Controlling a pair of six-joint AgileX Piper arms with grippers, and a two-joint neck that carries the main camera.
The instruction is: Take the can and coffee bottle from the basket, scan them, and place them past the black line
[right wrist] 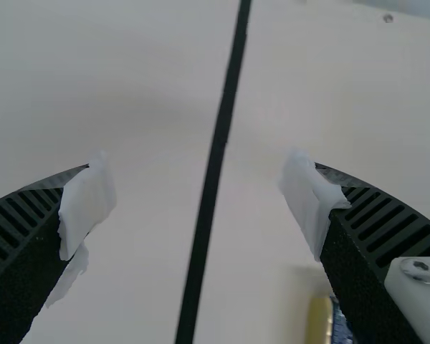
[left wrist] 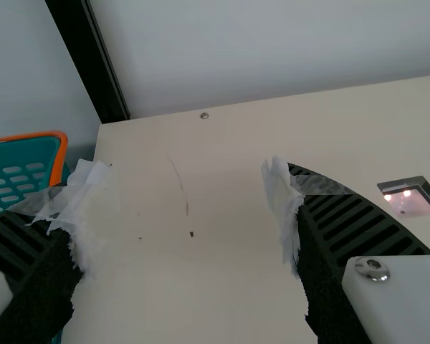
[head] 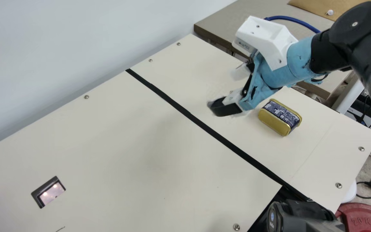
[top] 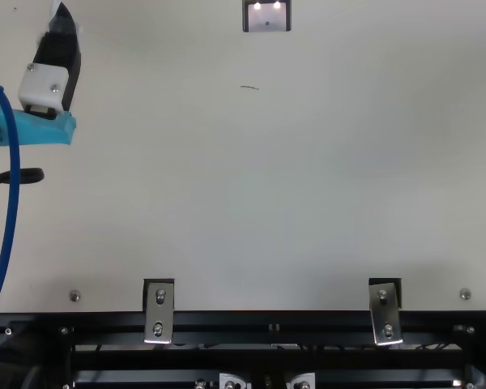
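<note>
In the main view my right gripper (head: 225,91) hangs over the table's far side, beyond the black line (head: 188,114). The gold and dark-blue can (head: 280,117) lies on its side past that line, apart from the fingers. The right wrist view has the gripper (right wrist: 201,179) open and empty above the line, part of the can (right wrist: 318,322) beside one finger. At the top view's left edge is my left gripper (top: 61,18). Its wrist view shows the gripper (left wrist: 179,186) open and empty, near the teal basket (left wrist: 18,175) with an orange rim; the basket's inside is hidden.
A lit scanner window (head: 51,192) is set into the cream table (head: 114,145). A wall runs along the table's back, and a black post (left wrist: 93,64) stands at its corner. A red weight plate (head: 362,216) lies beyond the table's edge.
</note>
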